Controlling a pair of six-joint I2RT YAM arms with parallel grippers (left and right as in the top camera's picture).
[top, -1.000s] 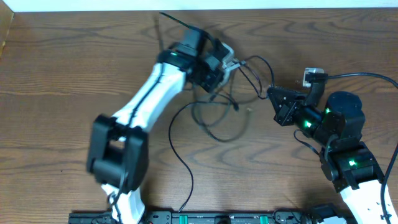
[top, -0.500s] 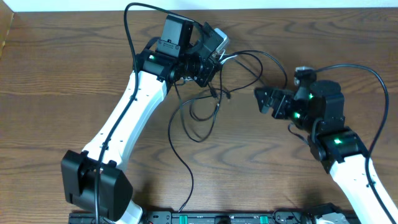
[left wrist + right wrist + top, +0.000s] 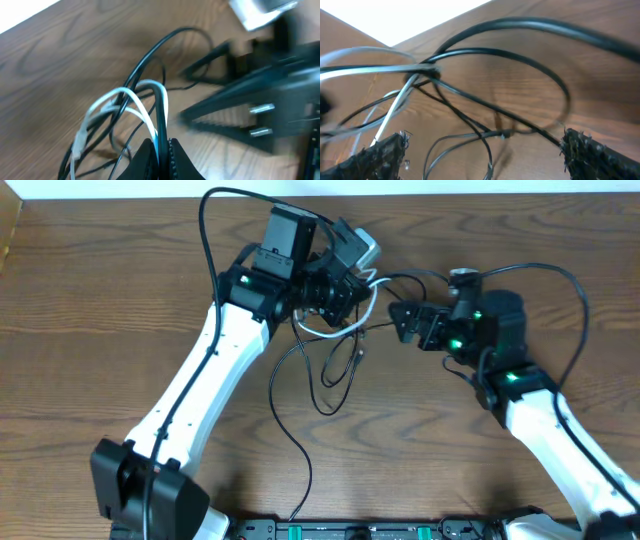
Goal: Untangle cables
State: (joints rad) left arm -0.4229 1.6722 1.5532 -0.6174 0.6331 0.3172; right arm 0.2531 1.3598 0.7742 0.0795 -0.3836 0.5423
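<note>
The left pincer pinched the glossy white cord, looped with the thin black cord; the right pincer stood spread over the grained wooden worktop.

Left arm runs long from its base at the near desk edge up to the far side, wrist turned in toward the middle. Left pincer is clamped tight, with the cables pinched right at its tips. Right arm is folded shorter, with its wrist aimed at the left pincer. Right pincer has its jaws spread wide, tips near the left pincer's tips but apart from them, just off to their right.
</note>
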